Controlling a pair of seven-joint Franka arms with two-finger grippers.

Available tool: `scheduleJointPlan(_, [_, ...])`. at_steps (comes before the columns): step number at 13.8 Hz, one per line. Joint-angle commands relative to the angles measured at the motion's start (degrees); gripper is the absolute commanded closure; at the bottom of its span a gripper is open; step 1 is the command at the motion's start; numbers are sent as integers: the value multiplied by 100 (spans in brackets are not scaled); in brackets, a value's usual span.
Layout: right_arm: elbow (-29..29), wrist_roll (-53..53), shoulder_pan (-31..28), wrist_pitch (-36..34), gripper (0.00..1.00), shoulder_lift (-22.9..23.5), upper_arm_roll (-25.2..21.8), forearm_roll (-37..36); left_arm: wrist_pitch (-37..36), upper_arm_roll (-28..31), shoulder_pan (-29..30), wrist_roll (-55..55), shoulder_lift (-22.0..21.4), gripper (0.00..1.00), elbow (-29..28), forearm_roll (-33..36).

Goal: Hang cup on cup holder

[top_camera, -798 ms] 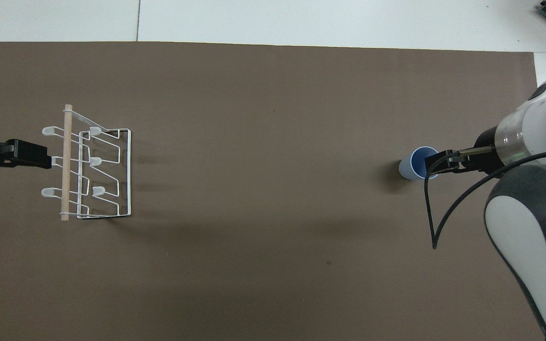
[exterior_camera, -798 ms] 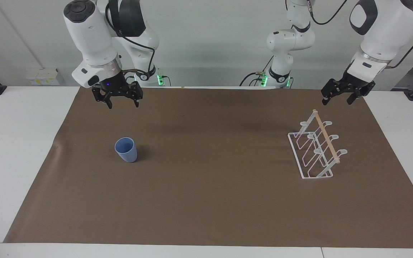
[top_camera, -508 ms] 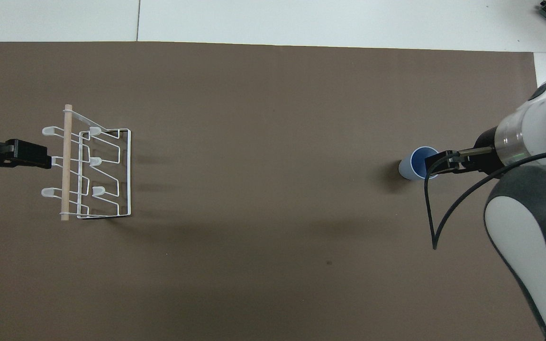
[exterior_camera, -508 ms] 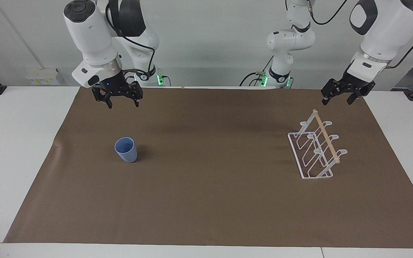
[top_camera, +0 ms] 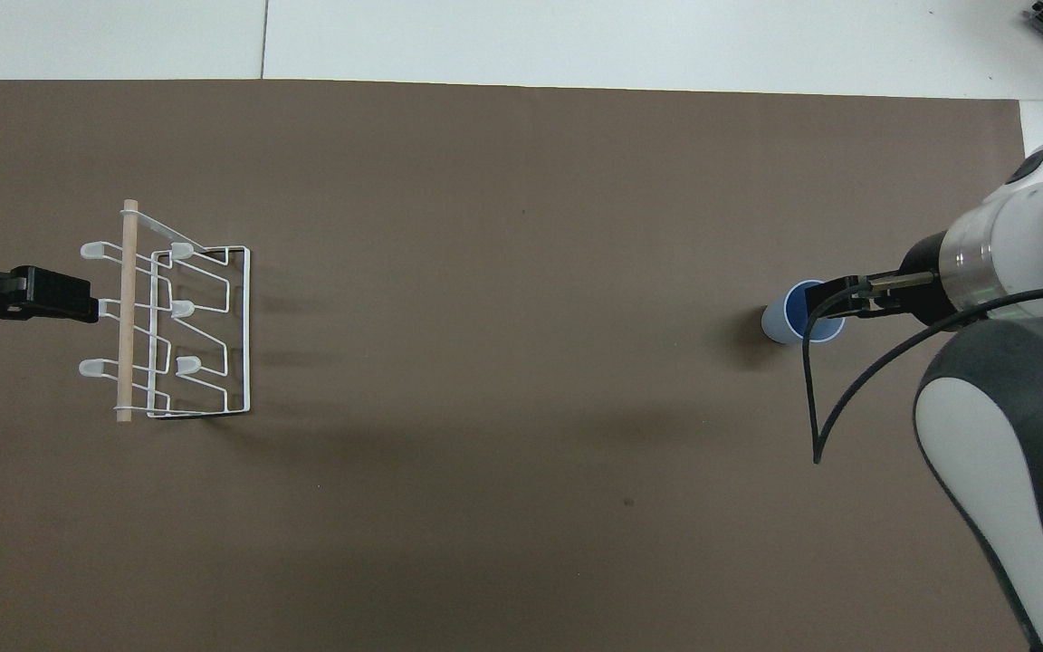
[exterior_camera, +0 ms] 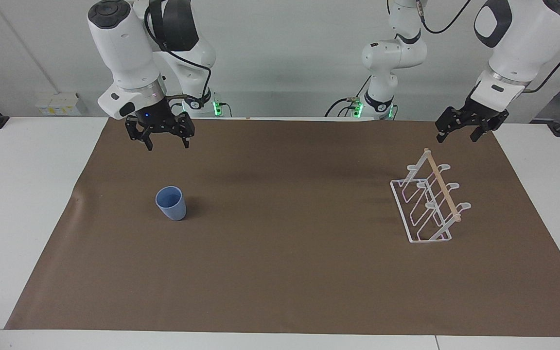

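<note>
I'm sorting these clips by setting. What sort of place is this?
Probably a robotics lab: two arms mounted at a white table under a brown mat, with only a cup and a cup holder laid out, and cabling against a bare wall.

A robotics laboratory, not a home or kitchen. Two white industrial arms (exterior_camera: 129,53) are bolted at one edge of a plain white table (exterior_camera: 22,194), green status lights (exterior_camera: 218,106) glowing at their bases. A brown paper sheet (exterior_camera: 280,272) covers the work surface. The wall is bare and pale, black cables (exterior_camera: 197,68) trail from the arms, and a socket strip (exterior_camera: 59,103) sits at the wall.
</note>
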Motion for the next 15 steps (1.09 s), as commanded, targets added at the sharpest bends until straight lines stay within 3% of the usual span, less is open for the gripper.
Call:
scheduleJointPlan(1, [-712,13,-14,884,0,-160,28,171,-31,-40,75,52,-112,0,-122,-43])
scheduleJointPlan(4, [-1312,65,196,1896,0,137,28,171,-31,-40,75,52,-112,0,-122,-43])
scheduleJointPlan(8, [-1400,101,293,2609,0,894,19,163,-31,-40,75,52,-112,0,-122,-43])
scheduleJointPlan(15, [-1866,13,206,3094,0,956,-7,57,-31,-40,84,52,-112,0,-122,-43])
